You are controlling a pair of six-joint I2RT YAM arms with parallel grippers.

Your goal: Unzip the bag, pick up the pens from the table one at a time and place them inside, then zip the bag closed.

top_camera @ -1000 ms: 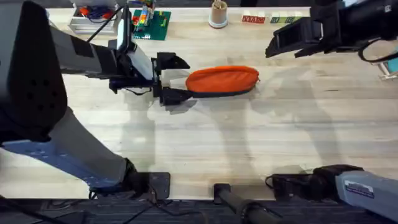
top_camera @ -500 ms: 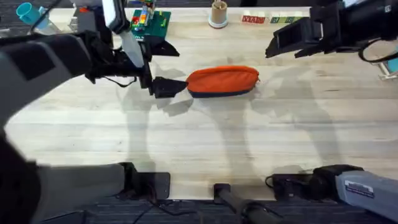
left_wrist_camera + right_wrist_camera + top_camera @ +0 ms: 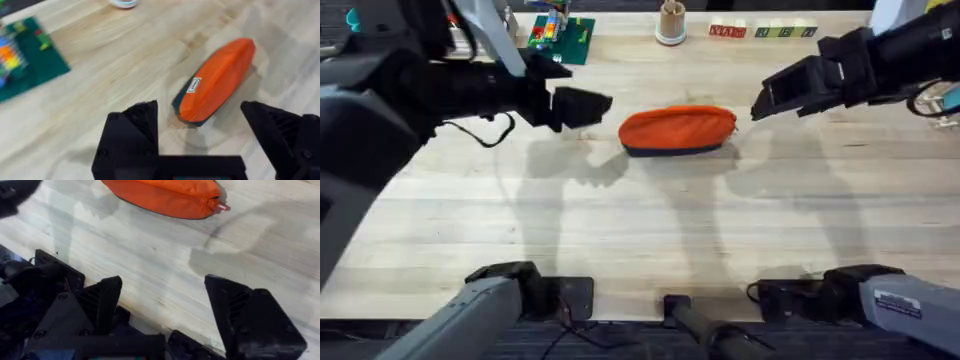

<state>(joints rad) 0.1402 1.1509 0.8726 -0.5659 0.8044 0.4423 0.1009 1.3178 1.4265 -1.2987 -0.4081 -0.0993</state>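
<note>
The orange bag [image 3: 678, 130] with its dark base strip lies on the table [image 3: 720, 220], a little back of the middle. It looks zipped, with a small red pull [image 3: 222, 206] at one end of the bag [image 3: 165, 195]. My left gripper [image 3: 582, 103] hangs open above the table, just left of the bag and apart from it. In its wrist view, the left gripper [image 3: 199, 107] frames the bag [image 3: 215, 80] from above. My right gripper [image 3: 772, 98] is open and raised to the right of the bag, empty in its own view [image 3: 162, 287]. The pens are out of view.
A green baseplate [image 3: 563, 38] with coloured bricks sits at the back left and also shows as the baseplate [image 3: 25, 55] in the left wrist view. A small cup [image 3: 670, 22] and a row of lettered blocks [image 3: 760, 31] line the back edge.
My left gripper has lifted away from the bag's left end and drawn back to the left. My right gripper has come lower and nearer to the bag's right end.
</note>
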